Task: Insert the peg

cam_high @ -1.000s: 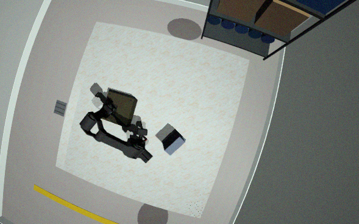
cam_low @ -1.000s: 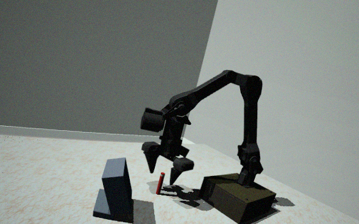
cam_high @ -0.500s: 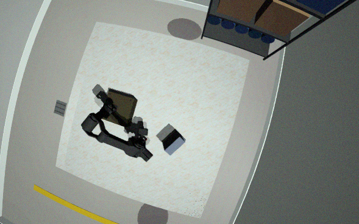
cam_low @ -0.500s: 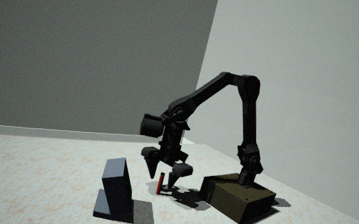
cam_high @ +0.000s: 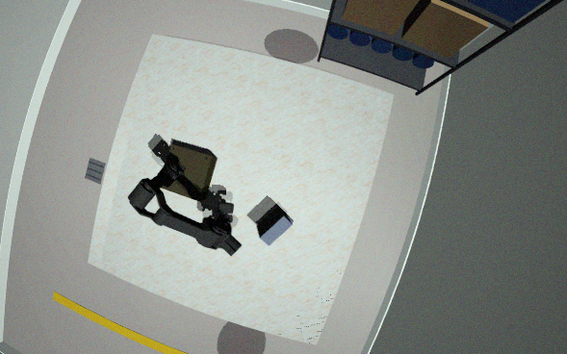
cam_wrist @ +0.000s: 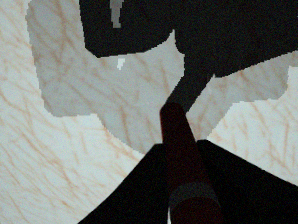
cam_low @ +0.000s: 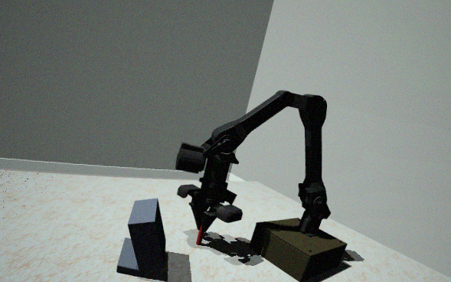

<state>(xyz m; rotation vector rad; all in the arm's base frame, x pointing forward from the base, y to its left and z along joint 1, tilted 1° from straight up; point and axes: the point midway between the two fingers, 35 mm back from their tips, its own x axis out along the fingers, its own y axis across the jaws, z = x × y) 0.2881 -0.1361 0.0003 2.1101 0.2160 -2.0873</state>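
The red peg [cam_low: 199, 237] [cam_wrist: 176, 127] is round, with a dark grey band near its upper part in the wrist view. It stands nearly upright, and its lower end meets its own shadow at the table. My gripper [cam_low: 203, 227] [cam_wrist: 180, 151] points down and is shut on the peg, with one dark finger on each side. The peg's top is hidden by the fingers in the exterior view. The sloped panel block [cam_high: 276, 231] [cam_low: 145, 211] is blue-grey with a dark shaded side, a short distance from the gripper. Its hole cannot be seen in any view.
The arm stands on a brown box [cam_high: 194, 168] [cam_low: 305, 245], on the other side of the gripper from the panel block. A shelf rack [cam_high: 377, 72] with boxes and blue round items stands beyond the table's far corner.
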